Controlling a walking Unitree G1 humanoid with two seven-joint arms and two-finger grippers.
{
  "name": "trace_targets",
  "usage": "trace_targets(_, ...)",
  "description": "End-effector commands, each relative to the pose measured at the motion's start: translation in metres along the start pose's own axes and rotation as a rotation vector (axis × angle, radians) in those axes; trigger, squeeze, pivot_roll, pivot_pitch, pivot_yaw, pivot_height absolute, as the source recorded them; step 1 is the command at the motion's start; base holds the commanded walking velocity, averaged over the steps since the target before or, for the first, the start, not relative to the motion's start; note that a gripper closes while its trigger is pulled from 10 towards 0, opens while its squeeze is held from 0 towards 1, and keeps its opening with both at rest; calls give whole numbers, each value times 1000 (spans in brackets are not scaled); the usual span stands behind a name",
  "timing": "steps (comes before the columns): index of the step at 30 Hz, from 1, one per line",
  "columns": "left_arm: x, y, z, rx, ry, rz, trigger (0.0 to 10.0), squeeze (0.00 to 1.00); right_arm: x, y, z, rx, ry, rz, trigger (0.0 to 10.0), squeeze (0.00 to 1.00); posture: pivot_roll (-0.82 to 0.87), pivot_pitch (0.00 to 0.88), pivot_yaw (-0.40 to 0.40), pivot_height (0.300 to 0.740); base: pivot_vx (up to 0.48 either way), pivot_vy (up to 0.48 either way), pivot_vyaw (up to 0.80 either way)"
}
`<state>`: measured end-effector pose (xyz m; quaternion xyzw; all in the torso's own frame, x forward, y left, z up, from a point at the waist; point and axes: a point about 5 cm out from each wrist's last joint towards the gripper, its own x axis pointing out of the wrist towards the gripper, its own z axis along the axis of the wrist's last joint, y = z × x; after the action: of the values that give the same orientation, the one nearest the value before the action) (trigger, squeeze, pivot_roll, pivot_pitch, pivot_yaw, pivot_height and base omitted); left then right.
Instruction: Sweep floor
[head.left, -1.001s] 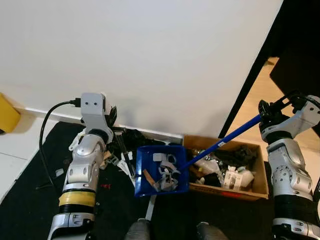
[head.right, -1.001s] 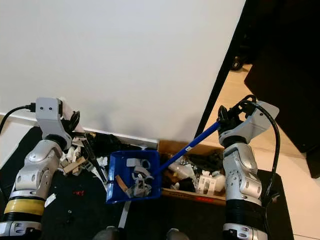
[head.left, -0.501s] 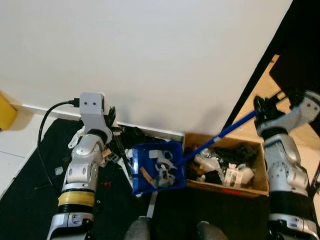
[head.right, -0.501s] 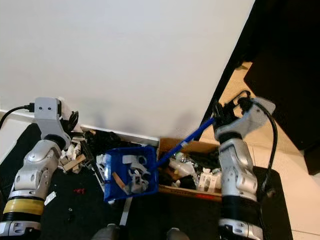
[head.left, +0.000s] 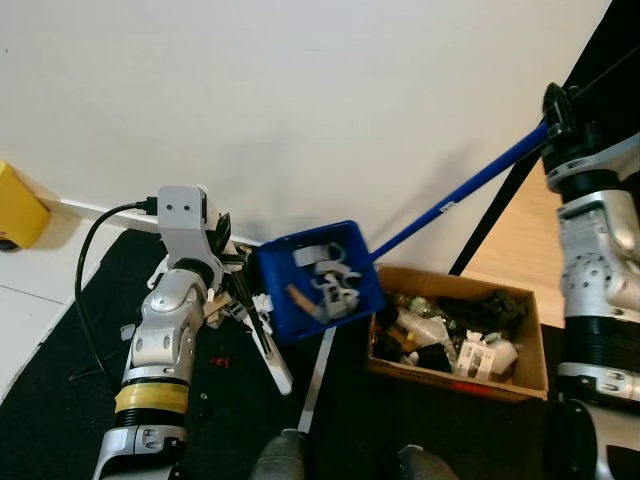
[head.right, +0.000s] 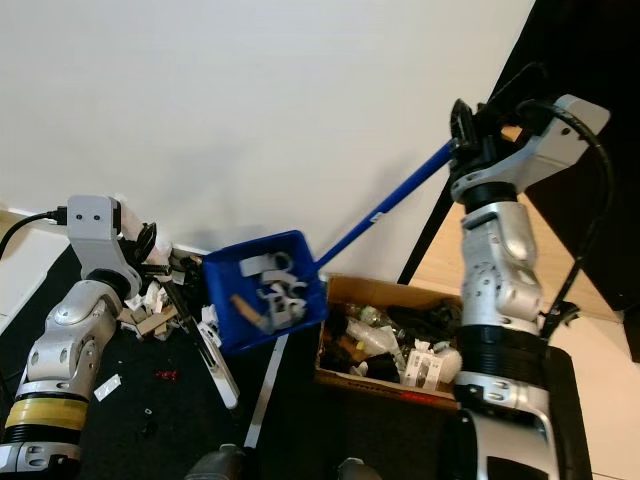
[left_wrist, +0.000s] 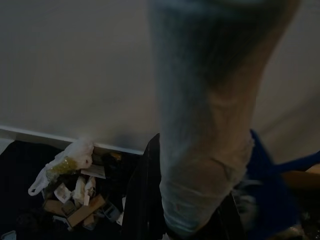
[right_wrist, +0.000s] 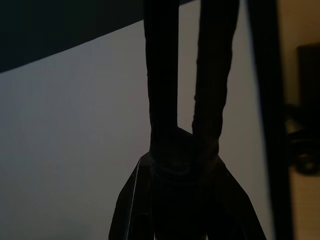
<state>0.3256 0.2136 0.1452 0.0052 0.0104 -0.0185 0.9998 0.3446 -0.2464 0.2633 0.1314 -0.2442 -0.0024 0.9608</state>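
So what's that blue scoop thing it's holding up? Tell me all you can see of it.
It is a blue dustpan, plastic by its look, a boxy pan with raised walls on a long blue handle. The right gripper holds the handle's far end, up high. The pan hangs tilted in front of the white wall, above the black mat, beside the cardboard box. Inside lie grey-white scraps and a brown strip.

A blue dustpan (head.left: 318, 281) on a long blue handle (head.left: 455, 201) hangs tilted above the floor, holding grey scraps, apparently plastic.
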Motion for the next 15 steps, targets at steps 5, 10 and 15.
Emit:
trace_targets(5,1,-3,1,11,2,-30,10000,0,0,-38,26,-129,-100,-122,10000,0,74,115,40,740,0,0,0)
trace_targets(10,2,-3,1,12,3,-37,10000,0,3,-41,37,-248,-144,-131,10000,0,77,112,44,740,0,0,0)
trace_targets(15,1,-4,0,14,5,-43,10000,0,5,-37,46,-371,-195,-126,10000,0,80,110,45,740,0,0,0)
